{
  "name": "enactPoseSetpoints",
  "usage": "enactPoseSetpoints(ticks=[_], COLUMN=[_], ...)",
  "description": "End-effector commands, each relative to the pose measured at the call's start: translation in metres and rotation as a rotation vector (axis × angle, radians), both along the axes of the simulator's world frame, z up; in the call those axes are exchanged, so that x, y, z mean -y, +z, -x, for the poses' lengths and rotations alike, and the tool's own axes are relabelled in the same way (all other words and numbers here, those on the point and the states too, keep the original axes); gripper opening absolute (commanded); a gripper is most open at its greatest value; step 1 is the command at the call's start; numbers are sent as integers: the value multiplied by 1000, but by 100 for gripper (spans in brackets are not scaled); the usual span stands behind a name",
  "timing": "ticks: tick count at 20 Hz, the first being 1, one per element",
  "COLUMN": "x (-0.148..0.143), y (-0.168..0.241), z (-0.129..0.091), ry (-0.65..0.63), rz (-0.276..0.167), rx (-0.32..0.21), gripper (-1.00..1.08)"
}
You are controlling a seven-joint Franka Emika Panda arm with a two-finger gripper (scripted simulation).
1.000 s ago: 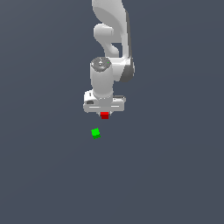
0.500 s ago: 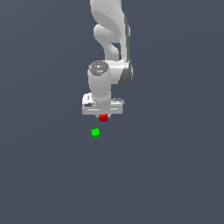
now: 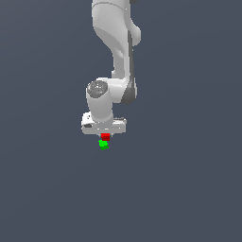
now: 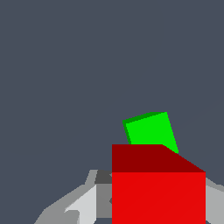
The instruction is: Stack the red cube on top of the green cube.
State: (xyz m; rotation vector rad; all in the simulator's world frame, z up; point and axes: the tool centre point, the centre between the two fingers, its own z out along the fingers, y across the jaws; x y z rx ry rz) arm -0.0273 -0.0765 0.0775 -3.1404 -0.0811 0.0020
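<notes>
- Done: the hand (image 3: 105,134) is clamped on the red cube (image 3: 105,137), lifted clear of the bench (image 3: 189,189).
- It hangs just above the green cube (image 3: 103,144); contact looks absent, hard to tell.
- Left: centre, lower, release.

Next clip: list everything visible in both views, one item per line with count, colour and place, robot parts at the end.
small solid red cube: one, bright red, held between the gripper's fingers, just above the green cube.
small solid green cube: one, bright green, on the grey surface directly below the red cube, partly hidden by it in the wrist view.
flat surface: one, plain dark grey, fills the background.
gripper: one, white, pointing down, closed on the red cube.
robot arm: one, white with dark joints, coming down from the top.
</notes>
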Motion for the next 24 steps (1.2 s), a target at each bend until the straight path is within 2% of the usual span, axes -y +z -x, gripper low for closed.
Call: enactPoseSetpoints(ticks=[1, 7, 14, 15, 24], x=[7, 16, 17, 17, 17], y=[-7, -18, -18, -18, -18], z=[-9, -21, -22, -22, -22], ry=[1, 1, 1, 1, 1], rz=[0, 0, 0, 0, 0], rx=[1, 1, 1, 1, 1], gripper=[-100, -100, -100, 100, 100])
